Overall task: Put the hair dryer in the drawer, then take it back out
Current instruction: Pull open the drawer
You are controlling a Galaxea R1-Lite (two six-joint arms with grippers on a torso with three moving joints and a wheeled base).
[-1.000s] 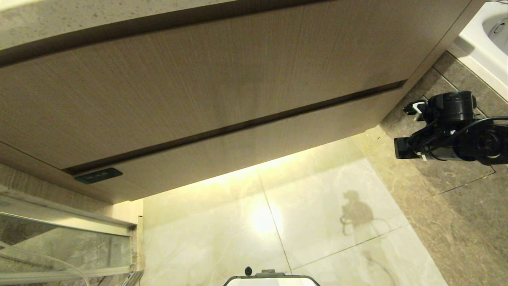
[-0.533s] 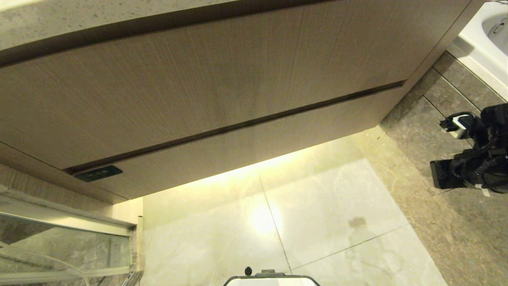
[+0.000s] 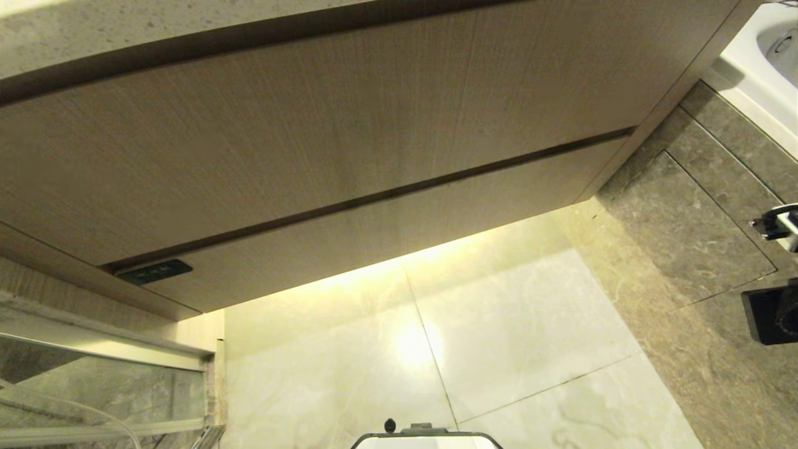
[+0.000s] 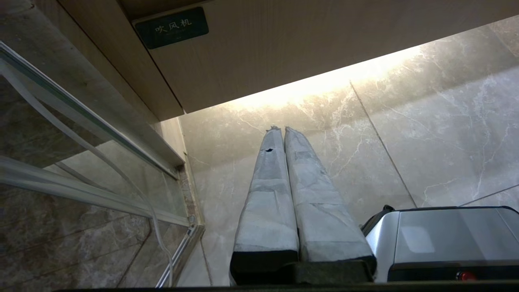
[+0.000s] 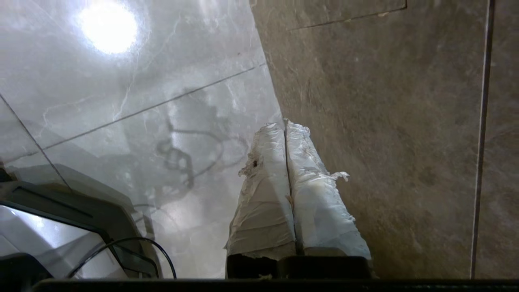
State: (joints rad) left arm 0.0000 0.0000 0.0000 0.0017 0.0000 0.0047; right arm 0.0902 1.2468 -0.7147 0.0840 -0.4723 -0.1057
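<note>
A: Largest first. Vanity front fills the upper head view: a tall wood-grain panel above, and under it the drawer, pushed flush, its long axis running left to right across the view and rising toward the right. Pale marble floor below, darker tile to the right.

B: Hair dryer?

A: Not visible in any view. Could be inside the closed drawer or up on the counter (only its underside edge shows), I cannot tell which.

B: Arms?

A: Right claw, wrapped fingers pressed together along their length, nothing between them, pointing down at the seam between marble and dark tile. In the head view only a bit of that arm shows at the far right edge, well off the drawer's right end. Left claw likewise closed and empty, parked low, with the drawer's small black label above and ahead of it.

B: So the relation that matters?

A: Drawer front lies up and to the left of the right claw, up and forward of the left. Judging by position alone, the left claw is nearer the labelled end; either would have to open before taking the drawer's edge.
</note>
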